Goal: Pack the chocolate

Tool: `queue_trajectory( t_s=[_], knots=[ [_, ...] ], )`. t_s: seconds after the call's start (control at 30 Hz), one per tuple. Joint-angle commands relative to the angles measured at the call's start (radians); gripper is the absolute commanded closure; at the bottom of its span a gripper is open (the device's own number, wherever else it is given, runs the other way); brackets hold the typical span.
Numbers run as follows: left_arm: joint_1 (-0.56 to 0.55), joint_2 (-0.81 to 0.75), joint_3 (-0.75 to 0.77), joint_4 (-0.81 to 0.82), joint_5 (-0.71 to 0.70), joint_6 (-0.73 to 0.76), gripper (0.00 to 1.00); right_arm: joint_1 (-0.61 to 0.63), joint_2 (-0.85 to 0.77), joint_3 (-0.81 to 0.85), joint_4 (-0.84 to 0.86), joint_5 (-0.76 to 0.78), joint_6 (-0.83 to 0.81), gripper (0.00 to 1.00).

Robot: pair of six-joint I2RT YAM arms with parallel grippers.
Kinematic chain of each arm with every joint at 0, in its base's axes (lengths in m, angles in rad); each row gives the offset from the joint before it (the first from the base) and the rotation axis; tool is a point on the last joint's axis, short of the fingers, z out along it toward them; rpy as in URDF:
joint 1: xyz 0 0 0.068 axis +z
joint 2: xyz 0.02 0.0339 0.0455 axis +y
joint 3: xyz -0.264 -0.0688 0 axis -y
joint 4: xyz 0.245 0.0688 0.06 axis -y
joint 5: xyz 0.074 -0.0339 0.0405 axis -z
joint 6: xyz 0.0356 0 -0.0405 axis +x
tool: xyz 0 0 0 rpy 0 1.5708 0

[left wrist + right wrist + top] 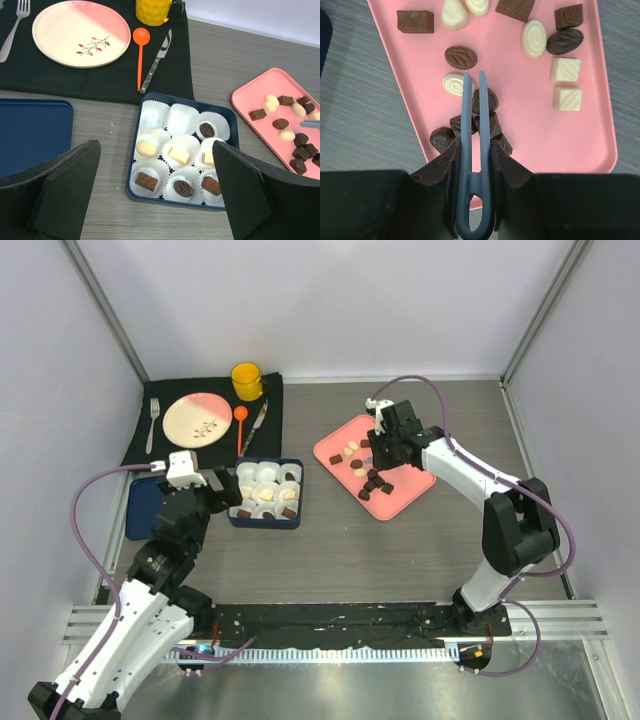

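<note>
Several dark and cream chocolate pieces (pixel 461 57) lie loose on a pink tray (pixel 530 135), which sits right of centre (pixel 400 495). My right gripper (pixel 475 150) is shut on grey-blue tongs (pixel 472 125). The tongs' tips stand slightly apart and empty, just above a cream swirl piece (pixel 451 83) and a dark piece (pixel 490 100). A blue box (pixel 131 170) of white paper cups holds several chocolates (pixel 179 155); two far cups (pixel 152 114) are empty. My left gripper (pixel 156 146) hangs open beside the box's left edge, holding nothing.
A blue lid (pixel 30 130) lies left of the box. Behind it a black mat (pixel 100 82) carries a pink-and-cream plate (pixel 80 32), a fork (pixel 12 25), an orange spoon (pixel 140 50), a knife (pixel 157 62) and a yellow mug (pixel 155 10). White walls enclose the table.
</note>
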Motion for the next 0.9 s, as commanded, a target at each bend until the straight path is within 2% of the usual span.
queue_trajectory(
  t_s=[0.0, 0.37, 0.87],
  knots=[
    [0.006, 0.000, 0.040, 0.038, 0.007, 0.004, 0.00, 0.001, 0.031, 0.044, 0.048, -0.031, -0.014, 0.77],
    [0.006, -0.005, 0.040, 0.036, 0.002, 0.007, 0.00, 0.001, 0.085, 0.053, 0.048, -0.016, -0.052, 0.77],
    [0.006, -0.002, 0.040, 0.036, 0.002, 0.008, 0.00, 0.001, 0.059, 0.016, -0.001, -0.042, -0.069, 0.77]
  ],
)
